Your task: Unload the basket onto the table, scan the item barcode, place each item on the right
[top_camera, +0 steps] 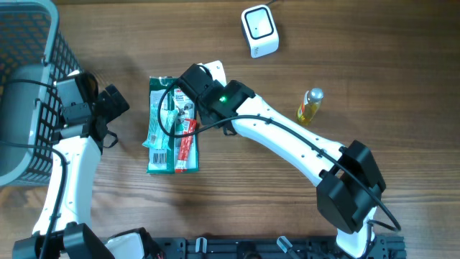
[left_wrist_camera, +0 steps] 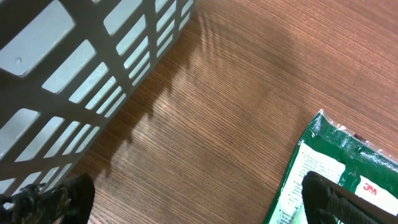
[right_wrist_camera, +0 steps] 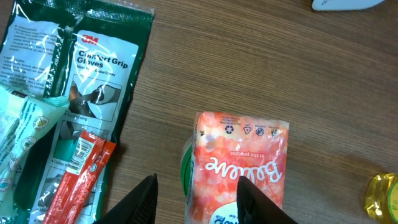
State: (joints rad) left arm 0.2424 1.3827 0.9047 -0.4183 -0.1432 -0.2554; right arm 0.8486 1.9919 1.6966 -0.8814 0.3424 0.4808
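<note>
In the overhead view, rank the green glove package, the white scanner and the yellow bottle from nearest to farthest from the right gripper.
Measured from the right gripper:
1. Green glove package: on the gripper's left, its top edge reaching under the gripper.
2. White scanner: up and to the right, near the top edge.
3. Yellow bottle: farthest, out to the right.

Wooden tabletop, brown grain running left to right, evenly lit (soft shadows only); black rail along its edge at 6 o'clock; grey mesh basket at 9 o'clock.
</note>
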